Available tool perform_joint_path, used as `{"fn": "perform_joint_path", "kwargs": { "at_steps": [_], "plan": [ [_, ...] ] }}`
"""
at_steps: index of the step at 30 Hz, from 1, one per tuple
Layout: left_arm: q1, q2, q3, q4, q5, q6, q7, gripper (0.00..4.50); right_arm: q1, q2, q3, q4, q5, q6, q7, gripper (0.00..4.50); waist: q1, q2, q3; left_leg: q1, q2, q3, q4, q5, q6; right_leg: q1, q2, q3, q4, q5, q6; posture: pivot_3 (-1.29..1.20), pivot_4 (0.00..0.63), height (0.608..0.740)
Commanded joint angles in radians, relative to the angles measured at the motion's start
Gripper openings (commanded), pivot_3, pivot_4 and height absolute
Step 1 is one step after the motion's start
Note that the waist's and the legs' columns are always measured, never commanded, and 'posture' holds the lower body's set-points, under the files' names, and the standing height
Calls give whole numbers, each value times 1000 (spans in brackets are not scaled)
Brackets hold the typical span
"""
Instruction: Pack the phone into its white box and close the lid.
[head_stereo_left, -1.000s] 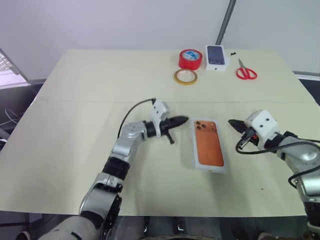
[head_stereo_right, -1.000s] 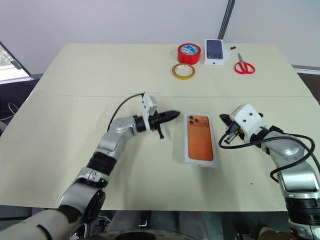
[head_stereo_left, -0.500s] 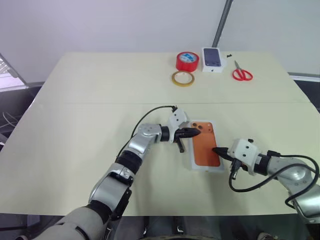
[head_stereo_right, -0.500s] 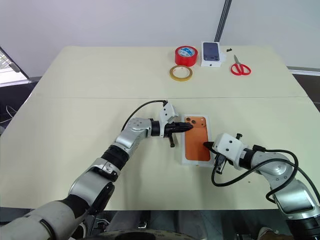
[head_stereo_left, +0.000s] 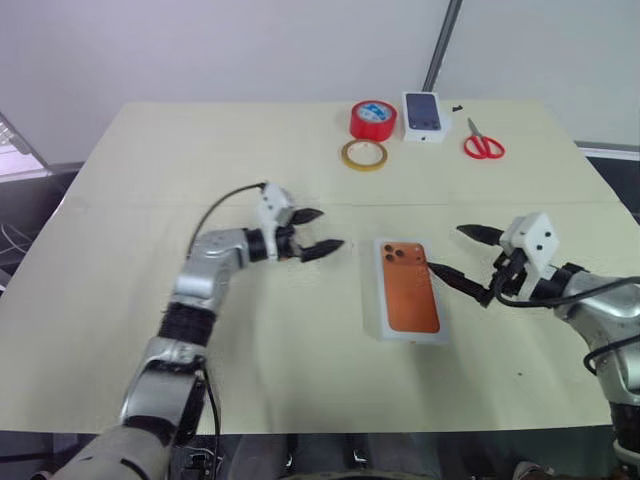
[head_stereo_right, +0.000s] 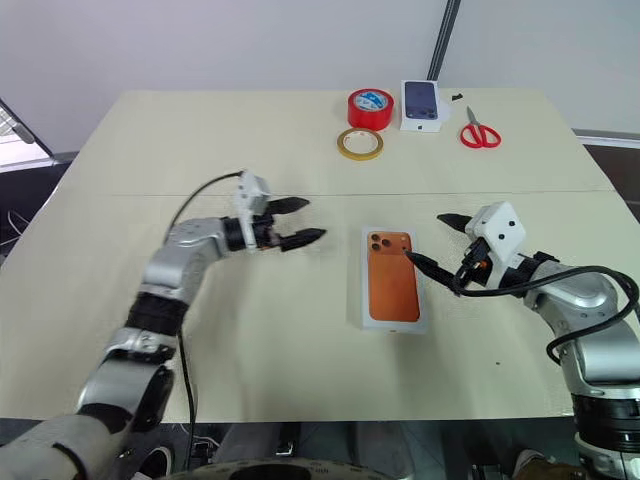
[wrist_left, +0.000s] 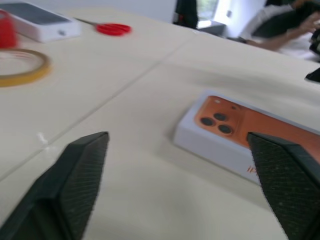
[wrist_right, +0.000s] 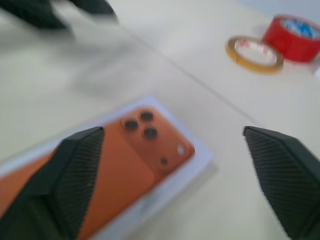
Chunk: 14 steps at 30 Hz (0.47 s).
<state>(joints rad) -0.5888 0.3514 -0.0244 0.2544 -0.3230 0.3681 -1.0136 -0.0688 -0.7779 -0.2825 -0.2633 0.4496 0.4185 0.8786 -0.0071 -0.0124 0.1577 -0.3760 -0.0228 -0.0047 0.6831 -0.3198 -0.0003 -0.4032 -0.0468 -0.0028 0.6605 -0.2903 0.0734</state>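
The copper-orange phone (head_stereo_left: 409, 292) is pictured back up on the lid of the white box (head_stereo_left: 382, 310) near the table's middle, its camera lenses at the far end. The lid is on the box. My left gripper (head_stereo_left: 318, 231) hovers to the left of the box, open and empty, a short gap away. My right gripper (head_stereo_left: 455, 252) is open too, just right of the box, with its lower fingertip close to the box's right edge. The left wrist view shows the box (wrist_left: 210, 142) between my spread fingers. The right wrist view shows the pictured phone (wrist_right: 125, 160).
At the table's far edge stand a red tape roll (head_stereo_left: 373, 120), a yellow tape ring (head_stereo_left: 365, 154), a small white box picturing a dark phone (head_stereo_left: 424, 115) and red scissors (head_stereo_left: 483, 147). Bare tabletop (head_stereo_left: 200, 180) surrounds the box.
Both grippers were shut with their tips at the box. Now both are open and drawn back, the left one to the left, the right one to the right.
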Motion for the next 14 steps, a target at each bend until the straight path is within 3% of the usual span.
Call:
{"fn": "perform_joint_path", "kwargs": {
  "at_steps": [1, 7, 14],
  "plan": [
    [106, 87, 51, -135, -55, 36, -39, 4500, 41, -34, -65, -21, 44, 2, 48, 4451, -1, 0, 0, 0, 0, 0, 0, 0, 0, 0, 0, 0, 0, 0, 0, 0, 150, 740],
    [340, 221, 152, -293, -97, 38, -29, 4500, 168, -69, -127, -12, 18, -58, 95, 4451, -1, 1, 1, 0, 0, 0, -1, 0, 0, 0, -1, 0, -1, 0, 0, 0, 150, 740],
    [474, 275, 216, -387, -114, 52, 29, 4500, 170, -112, -147, 104, -9, -121, 148, 4451, -1, 2, 1, 0, 0, 0, -2, 0, 0, 1, -2, 0, -3, 0, -1, 0, 150, 740]
  ]
}}
